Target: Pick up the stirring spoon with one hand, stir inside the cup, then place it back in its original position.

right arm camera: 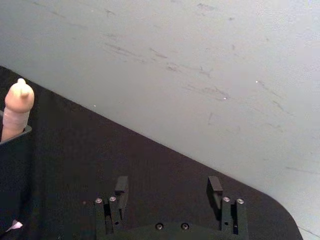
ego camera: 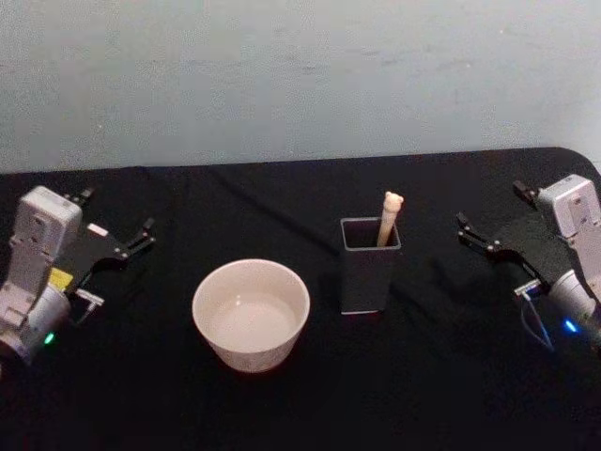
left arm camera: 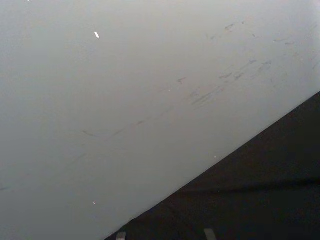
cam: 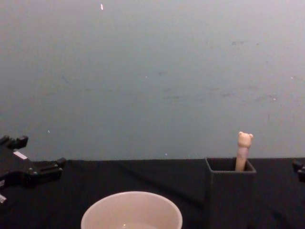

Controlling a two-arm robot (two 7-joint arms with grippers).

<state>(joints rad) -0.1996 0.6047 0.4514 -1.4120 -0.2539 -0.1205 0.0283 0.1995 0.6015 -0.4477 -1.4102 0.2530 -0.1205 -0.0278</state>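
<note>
The stirring spoon (ego camera: pixel 389 214) stands in the dark holder (ego camera: pixel 368 277), just beside the cup (ego camera: pixel 251 315), on a black table (ego camera: pixel 282 197) before a pale, scuffed wall (ego camera: pixel 300 75). The left gripper (ego camera: pixel 120 210) and right gripper (ego camera: pixel 488 204) hover at the table's sides. The right jaws are wide; the left ones seem wide too.

spoon (cam: pixel 243 151) bowl hidden in holder (cam: pixel 231 195), cup (cam: pixel 131 210) cropped

Left arm (ego camera: pixel 36 246) silver-grey, green LED, yellow sticker; left gripper (ego camera: pixel 115 214) black, white label. Right arm (ego camera: pixel 575 225) silver-grey, blue LED; right gripper (ego camera: pixel 493 209) black, screw heads.
</note>
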